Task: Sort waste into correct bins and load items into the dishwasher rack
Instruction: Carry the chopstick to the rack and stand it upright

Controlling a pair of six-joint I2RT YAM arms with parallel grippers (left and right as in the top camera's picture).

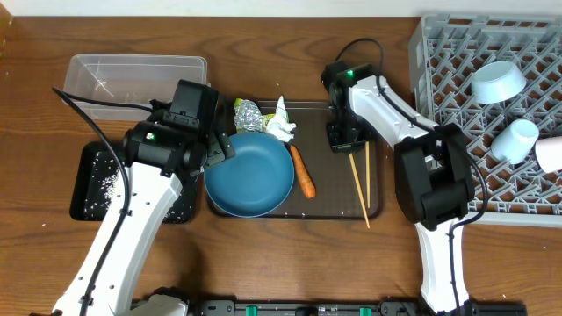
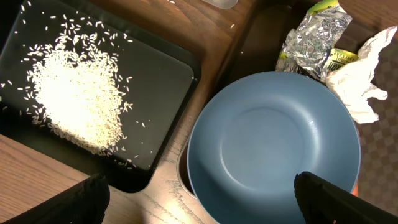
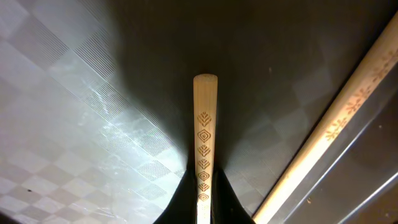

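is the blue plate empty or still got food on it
Empty: the dark blue plate shows a bare surface; the rice lies in the black tray.

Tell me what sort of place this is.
Probably a lab mock-up of kitchen clean-up, not a real kitchen: a dish rack with a bowl and cup, a tray with a plate and scraps, all on a plain wooden table worked by two robot arms.

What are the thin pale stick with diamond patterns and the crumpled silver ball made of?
The thin pale stick looks like wood or bamboo: light tan and matte, with darker diamond marks. The crumpled silver ball looks like metal foil: shiny and sharply creased.
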